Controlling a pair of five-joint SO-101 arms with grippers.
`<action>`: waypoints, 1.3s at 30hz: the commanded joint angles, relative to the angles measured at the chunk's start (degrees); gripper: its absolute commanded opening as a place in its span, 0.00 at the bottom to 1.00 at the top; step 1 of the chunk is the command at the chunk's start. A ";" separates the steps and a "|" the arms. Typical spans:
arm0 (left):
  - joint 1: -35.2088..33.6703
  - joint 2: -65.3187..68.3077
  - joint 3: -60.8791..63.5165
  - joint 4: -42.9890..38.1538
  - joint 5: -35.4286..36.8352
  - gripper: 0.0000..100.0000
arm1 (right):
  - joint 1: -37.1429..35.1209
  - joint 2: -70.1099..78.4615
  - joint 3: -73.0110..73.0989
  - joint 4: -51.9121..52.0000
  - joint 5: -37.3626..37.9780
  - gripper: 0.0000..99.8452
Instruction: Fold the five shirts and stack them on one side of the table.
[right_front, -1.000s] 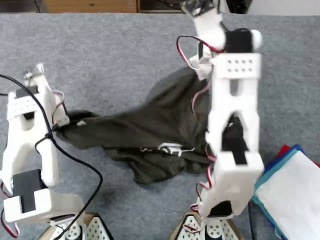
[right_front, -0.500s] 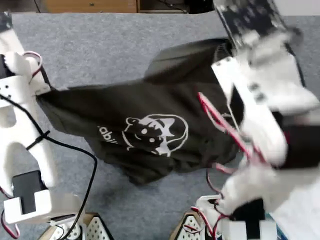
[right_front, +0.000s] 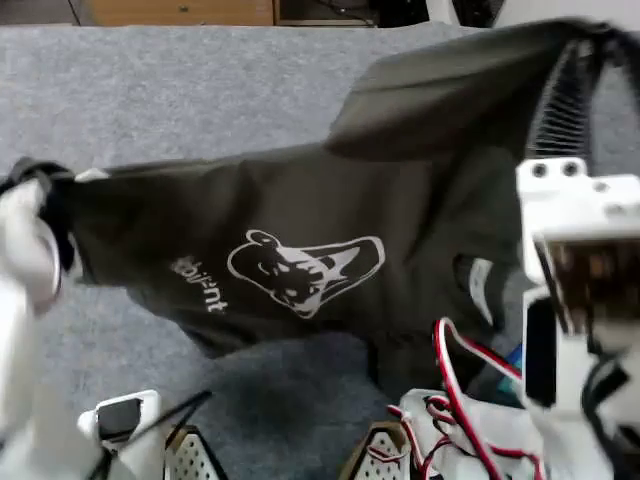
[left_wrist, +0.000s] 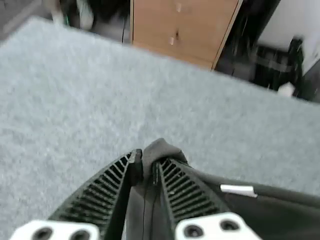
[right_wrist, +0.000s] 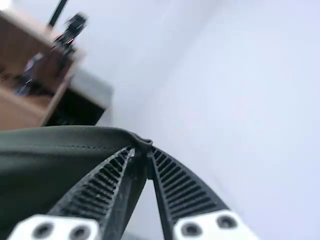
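Left gripper (left_wrist: 148, 164) and right gripper (right_wrist: 146, 151) both pinch the dark shirt (right_front: 420, 230). It stretches between them, table's (right_front: 180, 80) left edge to far-right corner.

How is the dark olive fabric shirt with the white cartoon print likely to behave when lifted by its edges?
Probably floppy: the dark olive shirt drapes between the left hand and right hand. Likely light, since pinched edges carry it. It may slip, each hand gripping only a small fold.
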 joint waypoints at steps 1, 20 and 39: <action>0.44 -5.41 0.35 0.53 -0.70 0.02 | 2.15 -0.48 -2.42 -4.22 3.34 0.01; 0.09 -7.87 0.35 -9.49 -0.26 0.02 | 2.07 0.31 0.13 -19.08 11.52 0.01; 0.26 -7.60 27.16 -30.51 6.68 0.02 | -3.12 1.45 32.48 -24.26 9.67 0.01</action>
